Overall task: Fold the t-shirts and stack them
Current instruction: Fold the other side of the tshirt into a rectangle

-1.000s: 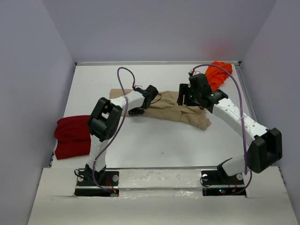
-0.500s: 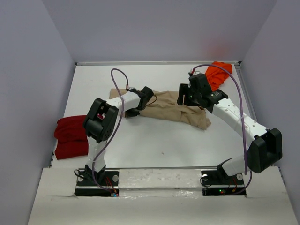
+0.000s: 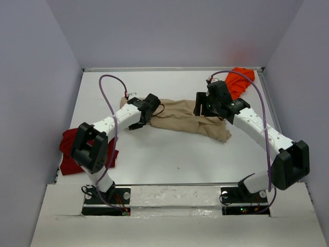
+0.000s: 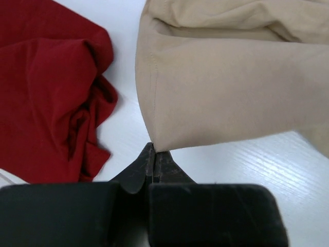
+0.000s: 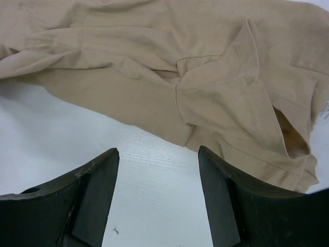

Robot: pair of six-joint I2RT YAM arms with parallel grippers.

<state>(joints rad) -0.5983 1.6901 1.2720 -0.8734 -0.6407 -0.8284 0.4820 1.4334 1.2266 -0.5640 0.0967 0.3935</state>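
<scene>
Folding has only begun: the left pincer (image 4: 153, 153) is clenched on a corner of the large beige collared cloth shirt (image 4: 221, 87), the right pincer (image 5: 158, 154) hangs released, and the dark red cloth shirt (image 3: 69, 146) and bright orange cloth shirt (image 3: 239, 82) wait.

A tan t-shirt (image 3: 182, 119) lies rumpled across the middle of the white table (image 3: 175, 159). The left gripper (image 3: 149, 108) sits at its left end, the right gripper (image 3: 202, 110) over its right part. An orange t-shirt (image 3: 239, 82) is bunched in the far right corner, a dark red t-shirt (image 3: 69, 154) at the left edge
</scene>
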